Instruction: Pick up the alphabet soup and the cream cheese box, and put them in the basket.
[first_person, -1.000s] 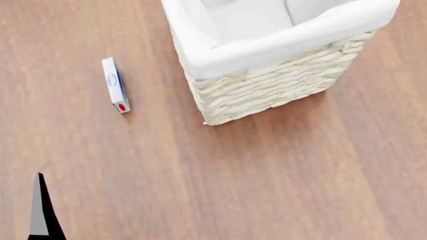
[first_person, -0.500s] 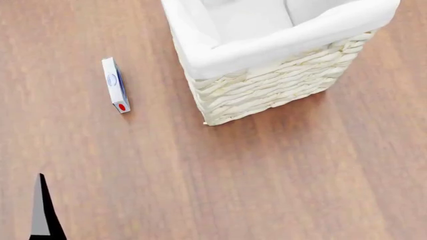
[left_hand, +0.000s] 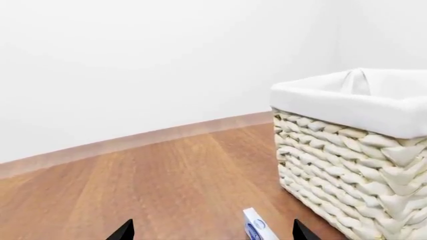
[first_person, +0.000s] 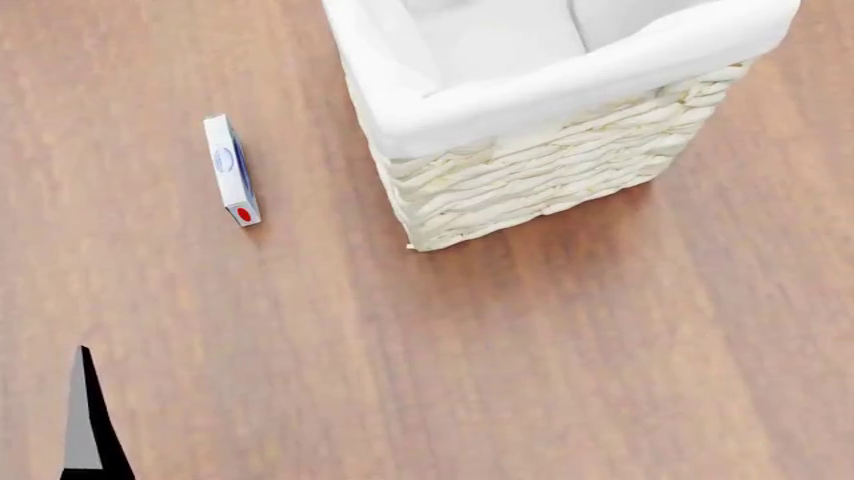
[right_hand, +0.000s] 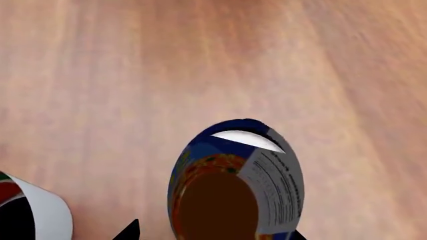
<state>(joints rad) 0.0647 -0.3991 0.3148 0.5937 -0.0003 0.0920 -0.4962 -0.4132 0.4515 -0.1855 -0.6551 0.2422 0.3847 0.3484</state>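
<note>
The cream cheese box (first_person: 231, 170), white with blue print and a red dot, lies on the wood floor left of the basket (first_person: 534, 180). In the left wrist view the box (left_hand: 257, 229) sits just ahead of my open left gripper (left_hand: 212, 234), nearer one fingertip, with the basket (left_hand: 347, 165) beside it. Only one left fingertip (first_person: 86, 425) shows in the head view. In the right wrist view the alphabet soup (right_hand: 237, 185), blue-labelled, fills the space between the fingers of my right gripper (right_hand: 212, 235). A gap shows on one side of the can.
A second can with a white, red and green label (right_hand: 30, 210) stands close beside the soup in the right wrist view. A white wall and skirting board (left_hand: 133, 137) lie beyond the basket. Bare wood floor (first_person: 534, 360) spreads in front of the basket.
</note>
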